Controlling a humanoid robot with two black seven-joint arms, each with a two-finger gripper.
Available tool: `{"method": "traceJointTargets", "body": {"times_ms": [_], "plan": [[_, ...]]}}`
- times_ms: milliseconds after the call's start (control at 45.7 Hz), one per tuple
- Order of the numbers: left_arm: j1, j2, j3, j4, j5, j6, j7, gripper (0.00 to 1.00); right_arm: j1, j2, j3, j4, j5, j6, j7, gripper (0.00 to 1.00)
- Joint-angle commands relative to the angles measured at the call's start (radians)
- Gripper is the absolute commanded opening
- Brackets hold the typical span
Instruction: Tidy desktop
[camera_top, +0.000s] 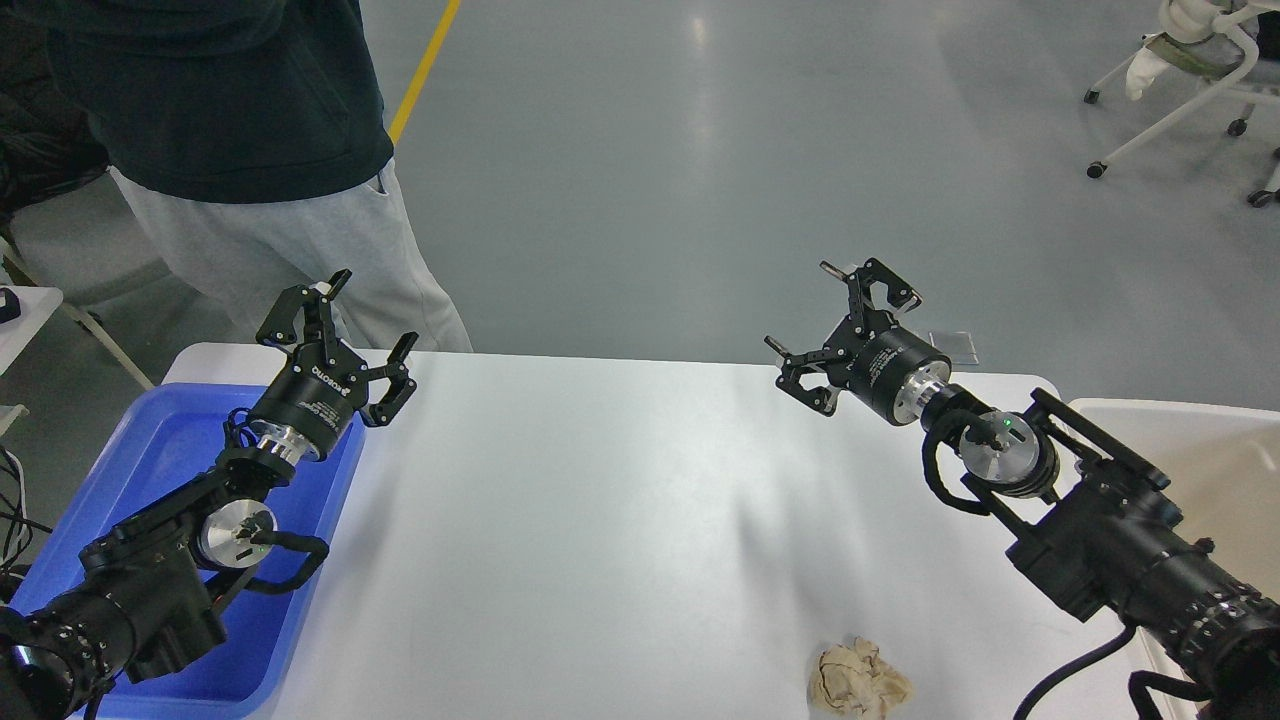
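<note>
Head view: both grippers, left gripper (365, 320) and right gripper (835, 325), gape above desktop (600, 500).

From my remote seat I see a glossy white desktop (600, 500) with a blue plastic tray (150, 440) at its left edge and an off-white bin (1200, 450) at its right. A crumpled beige paper ball (858, 682) lies near the front. Both my grippers, left (345, 325) and right (840, 315), are black with silver wrist rings. The floor (700, 150) is grey with a yellow line (425, 65)
</note>
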Motion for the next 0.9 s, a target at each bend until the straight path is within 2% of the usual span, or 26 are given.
{"method": "traceJointTargets", "body": {"times_ms": [0,591,875], "plan": [[0.000,0.000,0.000,0.000,0.002,0.000,0.000,1.00,0.010,0.001,0.000,0.001,-0.002,0.002,0.000,1.00],[0.000,0.000,0.000,0.000,0.000,0.000,0.000,1.00,-0.002,0.001,-0.004,-0.005,-0.005,0.027,0.001,1.00],[0.000,0.000,0.000,0.000,0.000,0.000,0.000,1.00,-0.005,-0.005,-0.003,0.021,-0.088,0.028,0.001,1.00]]}}
